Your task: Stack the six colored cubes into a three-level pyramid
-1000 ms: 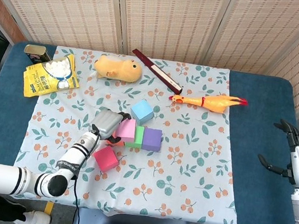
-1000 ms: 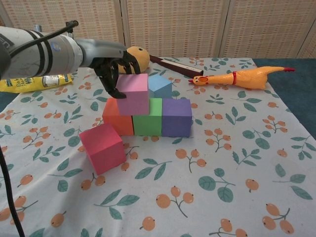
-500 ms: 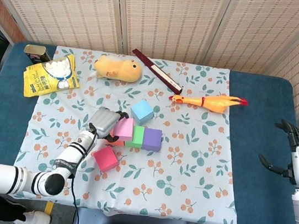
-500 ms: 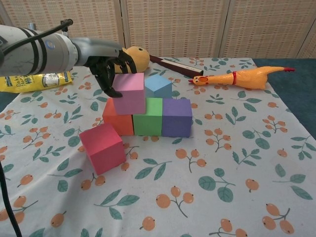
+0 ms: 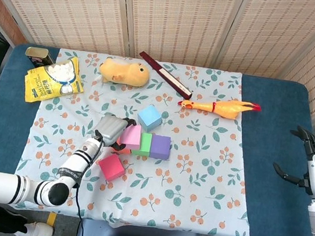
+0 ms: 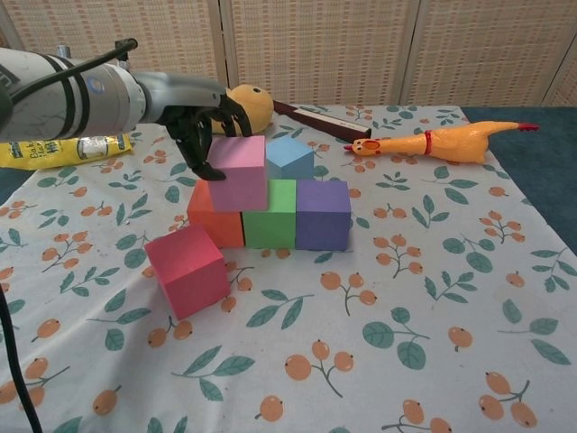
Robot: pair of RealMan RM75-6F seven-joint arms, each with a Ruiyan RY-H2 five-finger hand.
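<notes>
Pink cube held at the second level

Cubes sit mid-cloth on the table (image 5: 271,146). I see a base row of orange cube (image 6: 215,219), green cube (image 6: 270,216) and purple cube (image 6: 323,214), touching side by side. The pink cube (image 6: 239,172) rests on top, over the seam between orange and green, tilted slightly. My left hand (image 6: 200,122) is at that pink cube's left face, dark fingers (image 6: 206,164) curled against it; I cannot tell for certain whether they grip or only touch it. The light blue cube (image 6: 289,155) stands just behind the green one. The magenta cube (image 6: 187,270) lies apart, in front and left of the orange one, turned at an angle. All are matte, plain-faced blocks. My right hand (image 5: 306,165) hangs well right of the row, over the blue table edge, fingers spread, holding nothing.
</notes>
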